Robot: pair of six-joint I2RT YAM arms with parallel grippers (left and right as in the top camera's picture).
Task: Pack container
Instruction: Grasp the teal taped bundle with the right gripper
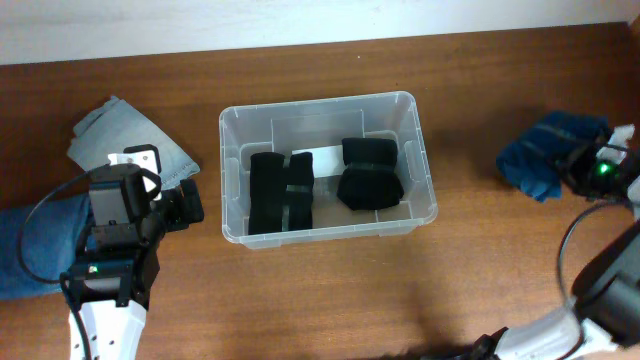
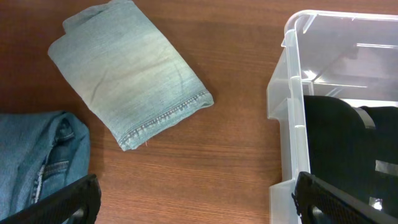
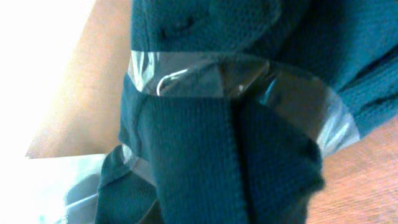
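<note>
Container (image 1: 320, 104) with white label (image 1: 328, 158), writing unreadable; left jaws apart, right jaws closed on blue bundle (image 1: 545, 155).

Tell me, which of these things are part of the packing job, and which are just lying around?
Part of the job: container; long black bundle and shorter black bundle inside it; taped blue knit bundle.

Lying about for now, perhaps awaiting packing: folded light denim; blue jeans, both left of the container.
</note>
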